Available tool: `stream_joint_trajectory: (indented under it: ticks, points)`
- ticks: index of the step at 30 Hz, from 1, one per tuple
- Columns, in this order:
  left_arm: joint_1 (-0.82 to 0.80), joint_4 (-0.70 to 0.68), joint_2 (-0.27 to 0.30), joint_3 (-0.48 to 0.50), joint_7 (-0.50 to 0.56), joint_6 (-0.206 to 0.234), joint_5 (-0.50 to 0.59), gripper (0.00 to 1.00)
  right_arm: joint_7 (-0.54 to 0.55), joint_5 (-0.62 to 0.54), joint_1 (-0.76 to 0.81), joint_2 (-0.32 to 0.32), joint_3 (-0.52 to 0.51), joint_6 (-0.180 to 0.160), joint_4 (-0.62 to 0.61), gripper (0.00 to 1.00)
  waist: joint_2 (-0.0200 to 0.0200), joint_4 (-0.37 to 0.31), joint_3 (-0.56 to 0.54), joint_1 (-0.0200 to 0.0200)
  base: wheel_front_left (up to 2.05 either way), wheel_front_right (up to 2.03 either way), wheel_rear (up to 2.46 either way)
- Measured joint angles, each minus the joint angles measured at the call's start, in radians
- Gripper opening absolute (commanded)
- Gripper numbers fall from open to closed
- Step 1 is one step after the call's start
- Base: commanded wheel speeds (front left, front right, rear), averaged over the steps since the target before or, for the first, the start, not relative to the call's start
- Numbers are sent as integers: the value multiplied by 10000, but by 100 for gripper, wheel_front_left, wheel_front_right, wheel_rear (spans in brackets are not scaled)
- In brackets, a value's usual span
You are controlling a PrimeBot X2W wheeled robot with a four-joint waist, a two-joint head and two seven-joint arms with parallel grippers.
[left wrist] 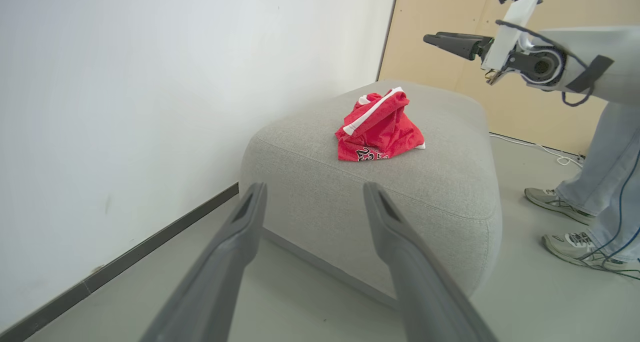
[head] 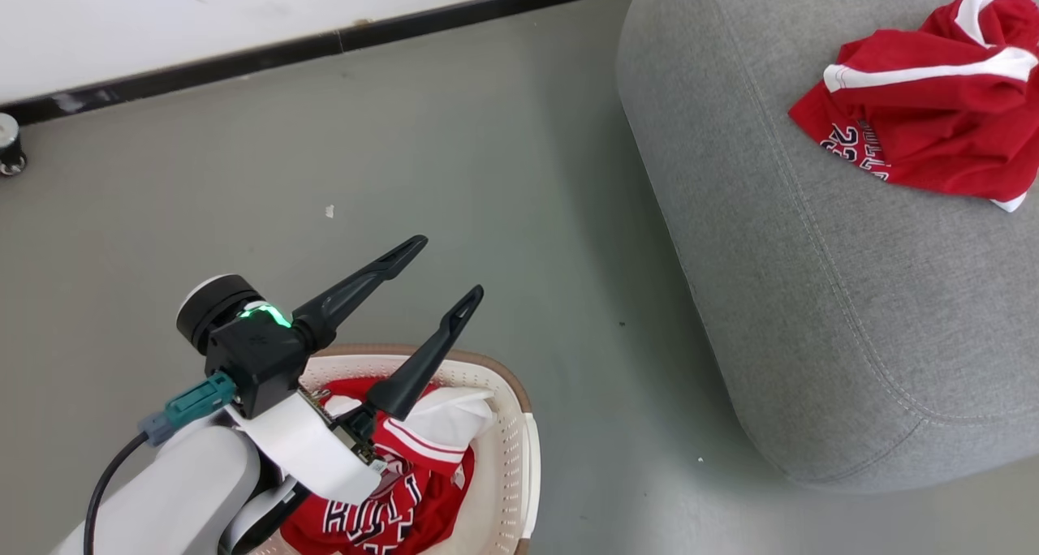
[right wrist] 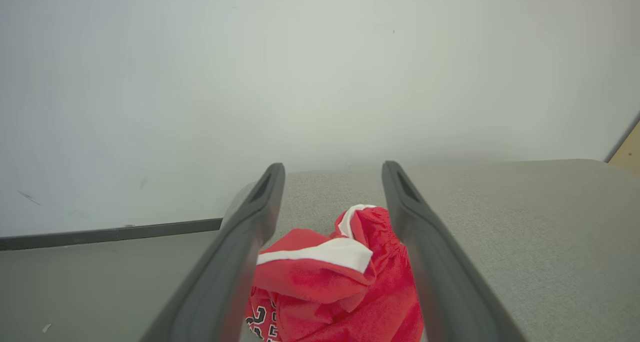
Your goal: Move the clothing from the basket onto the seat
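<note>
A crumpled red piece of clothing (head: 933, 117) with white stripes lies on the grey seat (head: 812, 255). More red clothing (head: 390, 506) with dark lettering fills the cream basket (head: 519, 433) at the lower left. My left gripper (head: 449, 267) hangs open and empty above the basket's far rim, its fingers pointing toward the seat (left wrist: 425, 182). In the left wrist view my left gripper (left wrist: 315, 187) frames the clothing (left wrist: 377, 129) from a distance. My right gripper (right wrist: 333, 167) stands open well above the seat, short of the clothing, with nothing held. It also shows as the right gripper (left wrist: 430, 38) raised over the seat.
Bare grey floor (head: 487, 174) separates basket and seat. A white wall with a dark baseboard (head: 325, 48) runs behind. A person's legs and shoes (left wrist: 575, 242) stand beyond the seat, with cables on the floor. A small round object (head: 10, 143) sits by the baseboard.
</note>
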Motion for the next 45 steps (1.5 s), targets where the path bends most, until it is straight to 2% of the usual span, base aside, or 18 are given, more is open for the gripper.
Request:
stream_joint_trajectory:
  ticks: [18,24,36,45]
  points:
    - [697,685,-132,848,-230,761,-330,100,0,213,598,380,1250,0,-1260,100,0,639,-1179,0,0,0,0]
    - [992,951,-336,1101,-314,1030,-529,100,0,314,864,637,1676,0,-1655,100,0,972,-1477,0,0,0,0]
    - [1571,1459,-424,1808,-389,1476,-725,100,0,376,1675,1034,1916,0,-2163,100,0,1650,-2013,-1,0,0,0]
    - [2017,1871,-483,2196,-391,1638,-815,100,0,368,2652,1269,1956,0,-2543,100,0,2114,-2403,0,0,0,0]
